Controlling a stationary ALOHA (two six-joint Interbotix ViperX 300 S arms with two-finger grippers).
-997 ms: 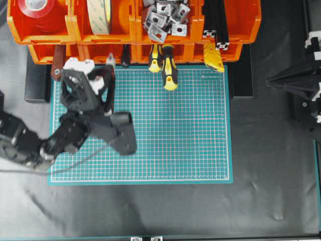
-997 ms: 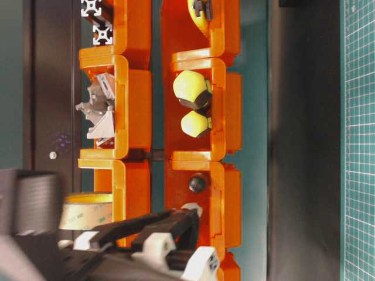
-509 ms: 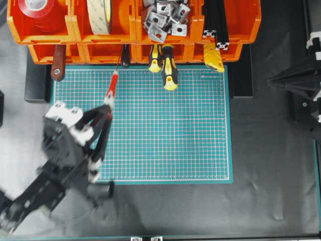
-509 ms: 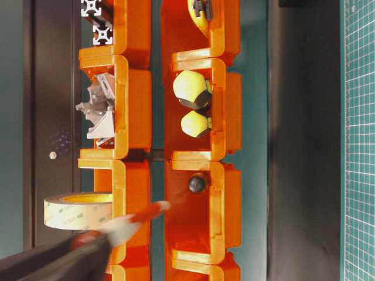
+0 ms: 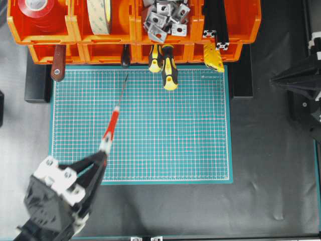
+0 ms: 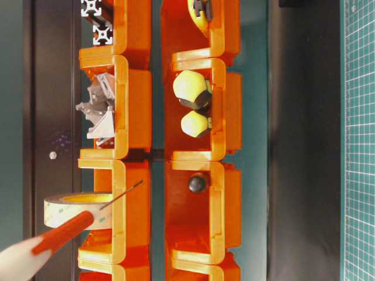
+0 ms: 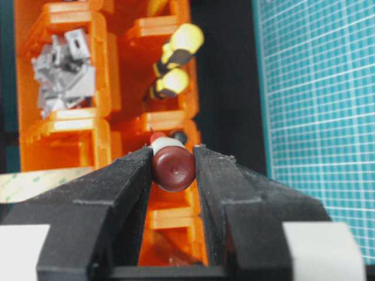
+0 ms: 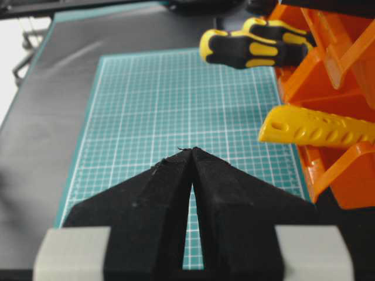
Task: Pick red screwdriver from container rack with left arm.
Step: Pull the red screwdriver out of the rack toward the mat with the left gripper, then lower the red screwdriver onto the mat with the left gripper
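Observation:
The red screwdriver [image 5: 112, 124] hangs over the left part of the green mat, its thin shaft pointing toward the container rack [image 5: 135, 31] and its tip clear of the bins. My left gripper [image 5: 103, 156] is shut on the handle's rear end, near the mat's front left corner. In the left wrist view the dark red butt [image 7: 174, 168] sits pinched between both fingers of the left gripper [image 7: 173, 151], with the rack [image 7: 105, 70] beyond. At table level the red handle [image 6: 61, 234] floats in front of the rack [image 6: 135, 99]. My right gripper [image 8: 190, 151] is shut and holds nothing.
Two yellow-and-black screwdrivers [image 5: 169, 70] and a black knob [image 5: 125, 57] stick out of the rack's lower bins. A brown handle [image 5: 57, 63] and a yellow tool [image 5: 214, 57] protrude as well. Tape rolls [image 5: 100, 15] fill upper bins. The right arm [image 5: 296, 80] rests beyond the green mat [image 5: 175, 130].
My left gripper has drawn back toward the front left with the red screwdriver, pulling it out of the rack and over the mat. The right arm has stayed still.

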